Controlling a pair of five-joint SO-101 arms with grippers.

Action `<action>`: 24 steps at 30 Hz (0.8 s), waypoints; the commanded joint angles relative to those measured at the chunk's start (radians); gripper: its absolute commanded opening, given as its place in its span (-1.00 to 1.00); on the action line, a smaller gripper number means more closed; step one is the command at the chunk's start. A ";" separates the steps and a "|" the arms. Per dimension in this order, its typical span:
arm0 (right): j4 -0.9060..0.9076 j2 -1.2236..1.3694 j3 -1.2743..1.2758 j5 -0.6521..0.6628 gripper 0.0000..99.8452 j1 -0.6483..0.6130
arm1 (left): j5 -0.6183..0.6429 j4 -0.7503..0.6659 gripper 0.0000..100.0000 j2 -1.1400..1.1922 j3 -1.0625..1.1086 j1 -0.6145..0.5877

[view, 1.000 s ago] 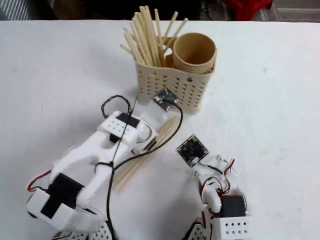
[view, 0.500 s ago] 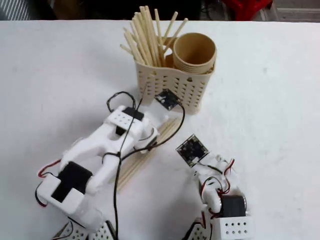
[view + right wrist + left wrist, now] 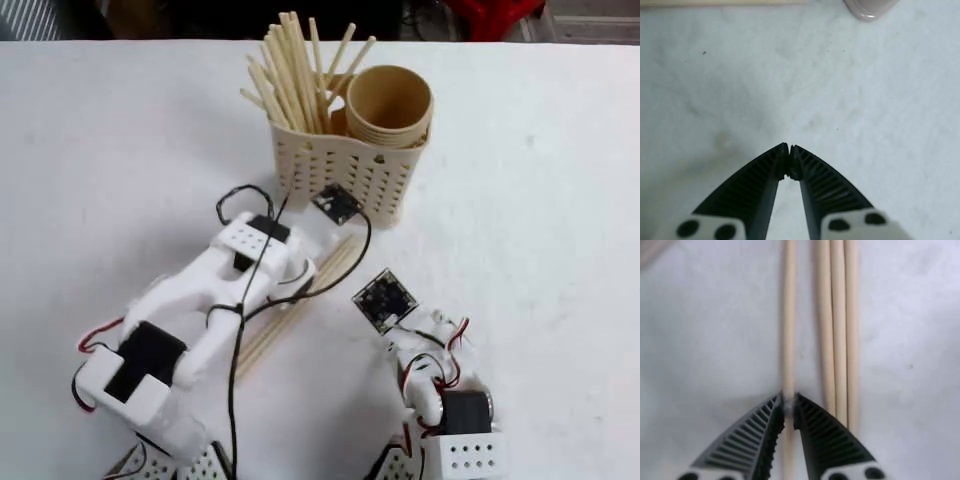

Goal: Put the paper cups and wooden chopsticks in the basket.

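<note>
Just in front of the basket (image 3: 340, 175), on the side facing the arms, a small bundle of loose chopsticks (image 3: 338, 258) is laid flat on the desk (image 3: 540, 200). Its long axis runs slantwise, from the basket's foot back towards the arm bases.

The left pincer (image 3: 789, 407) is set over this bundle and lined up with the sticks. Its jaws are drawn almost together, and a single chopstick (image 3: 789, 315) is nipped between the tips. That stick is seen running straight out from the tips. Whether it is lifted off the desk cannot be told. Three more sticks (image 3: 839, 315) are laid tight together just beside it, parallel, passing close by one jaw and not gripped.

The right pincer (image 3: 789, 167) is closed on nothing and held over bare desk, farther from the basket than the left one. The left arm is judged the nearer and the one engaged.

The sticks are noted as pale plain wood, thin, round and smooth. A stick pinched at one point is judged likely to swing or roll.

Inside the basket, a sheaf of chopsticks (image 3: 295, 70) is stood on end and fanned out, with nested paper cups (image 3: 388, 105) beside it. The cup part of the task is judged done, with the loose bundle left to do.
</note>
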 commanded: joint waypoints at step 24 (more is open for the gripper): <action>0.007 -0.004 0.009 0.005 -0.96 -0.002 | 0.098 0.115 -0.95 -0.880 -0.292 -0.122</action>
